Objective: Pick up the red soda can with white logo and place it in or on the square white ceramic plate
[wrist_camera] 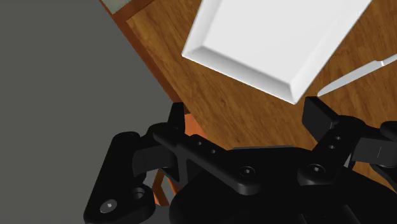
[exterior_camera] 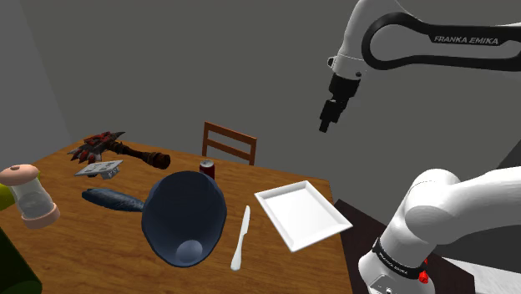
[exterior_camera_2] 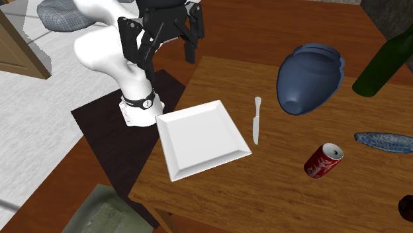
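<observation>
Nearest: all-black two-finger gripper (wrist_camera: 247, 109) spread wide, empty, hanging high over the edge of the wooden tabletop (exterior_camera_2: 278, 192). Just ahead of it lies the square white plate (wrist_camera: 280, 38), bare. Beyond the plate, a white knife (exterior_camera_2: 256, 119); further past it, well apart from the plate, the red soda can with white logo (exterior_camera_2: 323, 161), apparently upright. Reach likely has to cross the plate. Shoulder view half-hides the can behind a dark blue bowl (exterior_camera: 185, 215); second exterior view shows it whole.
</observation>
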